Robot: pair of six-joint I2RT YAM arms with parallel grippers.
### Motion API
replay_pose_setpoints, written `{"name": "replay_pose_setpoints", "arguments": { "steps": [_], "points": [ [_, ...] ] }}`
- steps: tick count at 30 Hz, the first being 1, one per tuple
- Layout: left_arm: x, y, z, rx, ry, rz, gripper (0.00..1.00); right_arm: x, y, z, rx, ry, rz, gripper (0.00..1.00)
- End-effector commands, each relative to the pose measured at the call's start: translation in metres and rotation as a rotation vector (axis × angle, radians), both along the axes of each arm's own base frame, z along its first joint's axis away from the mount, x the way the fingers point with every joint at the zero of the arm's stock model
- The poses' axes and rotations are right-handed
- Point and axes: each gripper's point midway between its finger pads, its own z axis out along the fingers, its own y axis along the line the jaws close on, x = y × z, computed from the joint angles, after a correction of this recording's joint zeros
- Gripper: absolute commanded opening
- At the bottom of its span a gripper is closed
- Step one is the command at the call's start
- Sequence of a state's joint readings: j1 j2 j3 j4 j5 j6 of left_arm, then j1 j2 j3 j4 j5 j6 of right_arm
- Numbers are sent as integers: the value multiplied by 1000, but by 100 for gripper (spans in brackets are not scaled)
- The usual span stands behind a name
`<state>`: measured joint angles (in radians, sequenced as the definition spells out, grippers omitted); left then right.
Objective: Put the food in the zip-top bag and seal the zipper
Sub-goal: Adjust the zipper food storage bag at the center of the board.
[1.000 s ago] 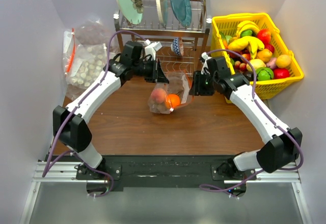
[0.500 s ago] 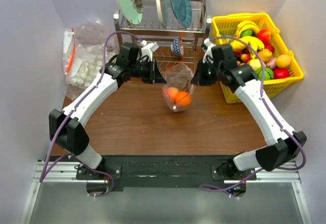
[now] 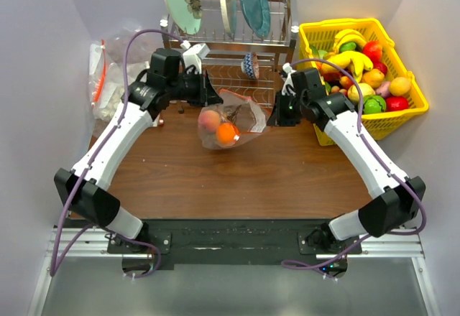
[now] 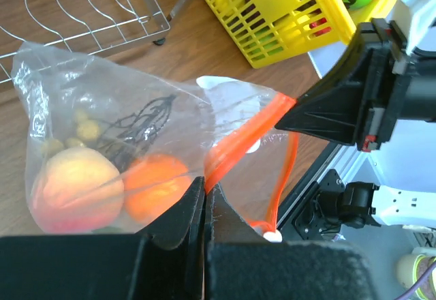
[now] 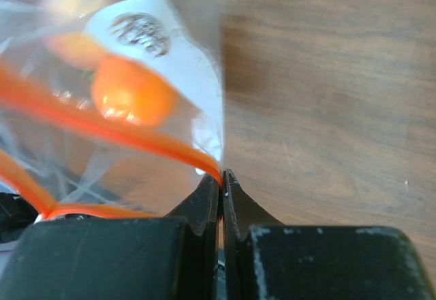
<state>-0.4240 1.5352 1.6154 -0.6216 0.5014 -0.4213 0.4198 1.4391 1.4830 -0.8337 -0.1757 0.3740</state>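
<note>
The fruit is in: a peach (image 4: pixel 75 187) and an orange (image 4: pixel 153 184) lie touching in the belly of the bag (image 3: pixel 228 118), with small yellowish bits and a dark stem above them. The bag hangs between the two sets of fingertips, sagging below them over the table (image 3: pixel 287 179); whether its bottom rests on the wood I cannot tell.

The left gripper (image 4: pixel 204 191) is clamped on one end of the zipper (image 4: pixel 238 143), and the right gripper (image 5: pixel 221 181) is pinched tight on the other end. The seal is left to do, as the two orange strips stand apart between the fingers and the mouth gapes.

A second ago the right jaws stood apart beside the bag, which sagged lower. Half a second ago both had it, hung nearer the right fingers. Now the left arm has drawn back and the bag has swung towards it, stretching the zipper.
</note>
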Motion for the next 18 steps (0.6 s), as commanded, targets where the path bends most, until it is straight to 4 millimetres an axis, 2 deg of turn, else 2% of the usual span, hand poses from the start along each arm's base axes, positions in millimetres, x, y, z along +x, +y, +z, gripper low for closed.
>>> {"name": "replay_pose_setpoints", "arguments": {
  "steps": [1,3,4,5,7,9,12,15,16,18],
  "points": [
    [-4,7,-5,31,-15,-2,0,6,9,29,74,-83,12,13],
    [-3,10,-7,42,-19,9,0,4,15,24,87,-58,36,38],
    [-1,12,-8,50,-20,21,0,5,17,24,98,-62,42,57],
    [0,14,-11,57,-18,25,0,6,17,27,100,-70,39,60],
    [4,16,-16,63,-17,35,0,8,14,36,98,-93,28,63],
    [4,18,-27,69,6,36,0,13,9,53,84,-135,8,63],
    [4,19,-34,60,11,33,0,16,-4,70,46,-171,-25,63],
    [8,26,-28,76,-14,58,0,19,-27,87,19,-212,-83,61],
    [11,30,-26,95,-25,80,0,26,-46,90,21,-221,-139,60],
    [12,34,-24,115,-40,94,0,29,-67,98,45,-234,-194,60]
  ]
}}
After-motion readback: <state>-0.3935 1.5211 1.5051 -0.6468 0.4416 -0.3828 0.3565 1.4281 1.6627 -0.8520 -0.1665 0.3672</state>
